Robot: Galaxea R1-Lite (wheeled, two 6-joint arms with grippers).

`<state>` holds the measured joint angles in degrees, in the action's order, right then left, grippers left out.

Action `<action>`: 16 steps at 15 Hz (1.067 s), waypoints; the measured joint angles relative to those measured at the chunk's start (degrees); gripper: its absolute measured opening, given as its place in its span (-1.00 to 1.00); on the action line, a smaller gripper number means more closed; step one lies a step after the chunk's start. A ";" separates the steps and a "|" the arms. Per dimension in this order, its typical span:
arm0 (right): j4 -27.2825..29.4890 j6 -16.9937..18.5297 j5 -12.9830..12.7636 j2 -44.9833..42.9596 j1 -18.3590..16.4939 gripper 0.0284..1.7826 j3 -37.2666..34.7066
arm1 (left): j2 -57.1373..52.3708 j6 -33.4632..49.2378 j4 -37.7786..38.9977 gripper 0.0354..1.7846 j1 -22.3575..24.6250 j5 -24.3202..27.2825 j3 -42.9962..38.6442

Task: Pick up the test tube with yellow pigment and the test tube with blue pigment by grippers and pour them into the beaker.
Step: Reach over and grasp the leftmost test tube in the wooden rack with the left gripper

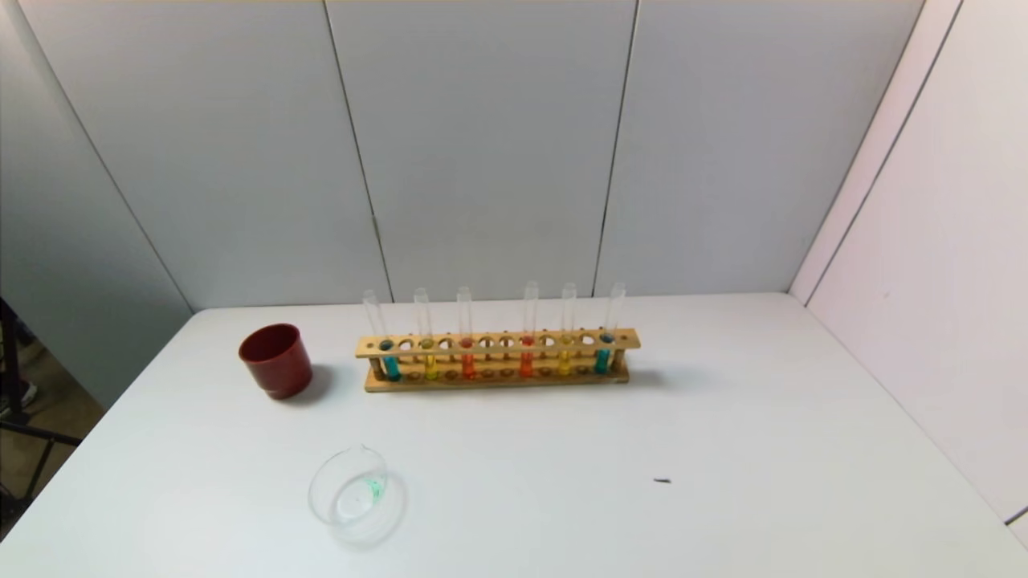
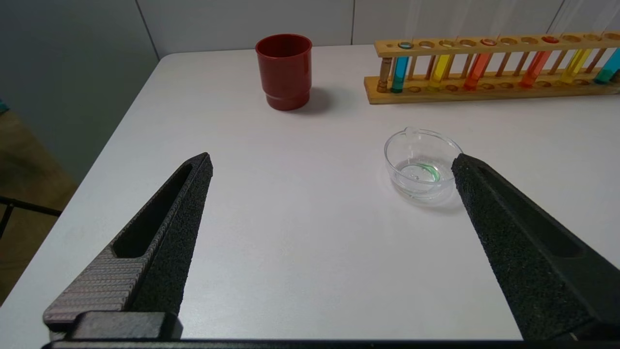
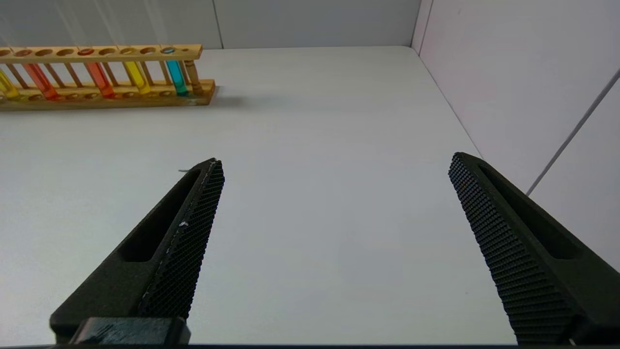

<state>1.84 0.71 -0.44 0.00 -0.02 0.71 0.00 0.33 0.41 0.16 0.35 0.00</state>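
Note:
A wooden rack stands mid-table with several upright tubes. A test tube with blue pigment stands at each end, and a test tube with yellow pigment just inside each. The clear beaker sits near the front left. Neither gripper shows in the head view. My left gripper hangs open and empty over bare table, short of the beaker. The right gripper is also open and empty, well short of the rack's right end, where blue and yellow tubes stand.
A dark red cup stands left of the rack. Two orange-red tubes fill the rack's middle. A small dark speck lies on the white table. Grey panels wall in the back and right; the table's left edge drops off.

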 joint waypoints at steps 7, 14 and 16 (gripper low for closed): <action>0.00 -0.02 0.00 0.00 -0.02 0.91 0.00 | 0.00 0.00 0.00 0.95 0.00 -0.02 0.00; 0.00 0.00 0.00 0.00 0.00 0.91 0.00 | 0.00 -0.02 0.00 0.95 0.00 0.00 0.00; 0.00 0.00 0.00 0.00 0.00 0.91 0.00 | 0.00 -0.17 0.00 0.95 0.00 -0.02 0.00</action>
<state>1.84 0.71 -0.44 0.00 -0.02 0.71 0.00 0.16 0.41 0.16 0.33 0.00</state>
